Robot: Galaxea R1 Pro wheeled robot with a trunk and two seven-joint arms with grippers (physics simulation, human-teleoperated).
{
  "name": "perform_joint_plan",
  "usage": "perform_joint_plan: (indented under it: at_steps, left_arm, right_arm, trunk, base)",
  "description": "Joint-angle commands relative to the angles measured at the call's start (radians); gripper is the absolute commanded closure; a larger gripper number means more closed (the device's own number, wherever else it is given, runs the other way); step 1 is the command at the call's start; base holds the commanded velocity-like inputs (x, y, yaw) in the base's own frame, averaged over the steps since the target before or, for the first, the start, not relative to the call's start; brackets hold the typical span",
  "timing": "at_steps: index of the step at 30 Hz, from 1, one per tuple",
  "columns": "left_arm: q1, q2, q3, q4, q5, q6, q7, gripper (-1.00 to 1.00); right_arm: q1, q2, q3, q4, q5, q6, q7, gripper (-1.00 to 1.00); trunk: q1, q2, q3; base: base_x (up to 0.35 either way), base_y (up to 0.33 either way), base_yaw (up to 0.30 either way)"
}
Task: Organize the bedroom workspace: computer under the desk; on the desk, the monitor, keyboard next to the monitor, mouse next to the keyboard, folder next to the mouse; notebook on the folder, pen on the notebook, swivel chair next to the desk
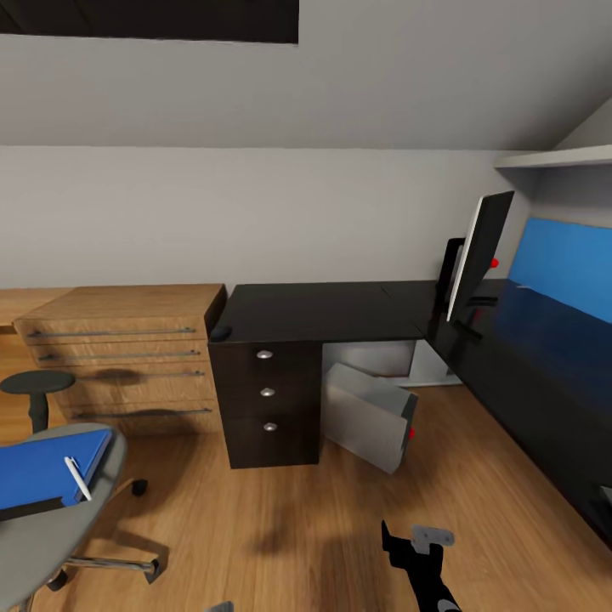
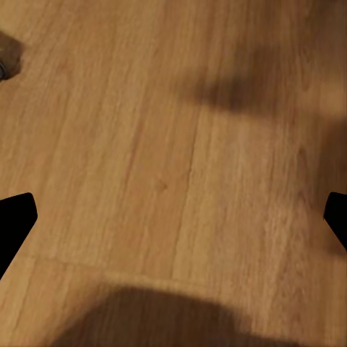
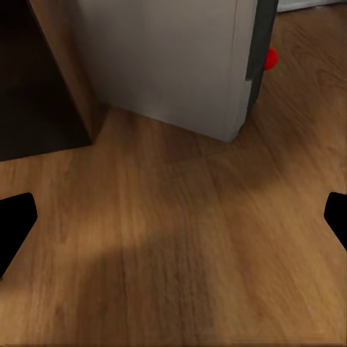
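Observation:
The black desk (image 1: 323, 310) stands in the corner, and the monitor (image 1: 480, 251) is upright on its right wing. A small dark mouse (image 1: 221, 333) rests on the desk's left front corner. The grey computer (image 1: 370, 416) (image 3: 173, 58) leans tilted, half under the desk. At the lower left is the swivel chair (image 1: 47, 544), with the blue folder (image 1: 42, 467) on its seat and the white pen (image 1: 78, 478) lying on the folder. My right gripper (image 1: 412, 544) (image 3: 173, 224) hangs open over the floor in front of the computer. My left gripper (image 2: 173, 224) is open over bare floor. The keyboard and notebook are out of view.
A light wooden drawer chest (image 1: 127, 357) adjoins the desk on the left, with the swivel chair's black armrest (image 1: 36, 387) before it. The desk's drawer block (image 1: 268, 399) (image 3: 36, 79) stands beside the computer. A blue wall panel (image 1: 565, 263) runs behind the right wing. Wood floor (image 1: 280, 527) lies ahead.

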Motion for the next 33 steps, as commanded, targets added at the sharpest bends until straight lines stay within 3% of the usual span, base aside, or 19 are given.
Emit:
perform_joint_plan:
  at_steps: [1,33]
  left_arm:
    - [-0.001,0.0,-0.009,0.0,0.005,-0.003,0.007,-1.0]
    - [-0.001,0.0,-0.006,0.0,0.005,-0.002,0.007,-1.0]
  right_arm:
    - [-0.001,0.0,-0.005,0.002,-0.001,-0.004,0.002,-1.0]
    - [0.0,0.001,-0.006,0.002,-0.009,-0.006,-0.002,-1.0]
  trunk:
    - [0.004,-0.008,-0.004]
    - [0.126,-0.232,-0.104]
  base:
    - [0.0,0.0,0.0]
    - [0.0,0.0,0.0]
